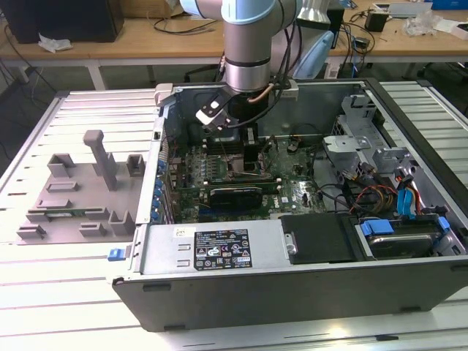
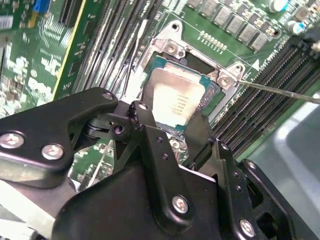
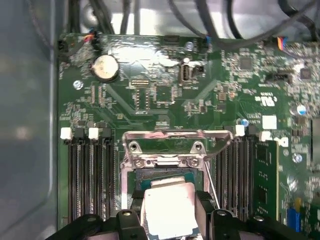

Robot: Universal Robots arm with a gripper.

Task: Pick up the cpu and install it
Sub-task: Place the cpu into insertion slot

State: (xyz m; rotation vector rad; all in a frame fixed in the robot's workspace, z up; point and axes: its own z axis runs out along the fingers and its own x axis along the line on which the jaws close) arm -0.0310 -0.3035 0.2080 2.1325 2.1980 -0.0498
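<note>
Hovering, seemingly above socket [image 3: 165, 161]: cpu [image 3: 167, 207]

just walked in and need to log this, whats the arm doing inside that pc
The robot arm is reaching down into the open computer case. Its gripper has a finger on either side of the cpu and looks closed on it, holding it right at the socket on the motherboard. The socket's metal bracket is open. Whether the chip is fully seated can't be told.
</note>
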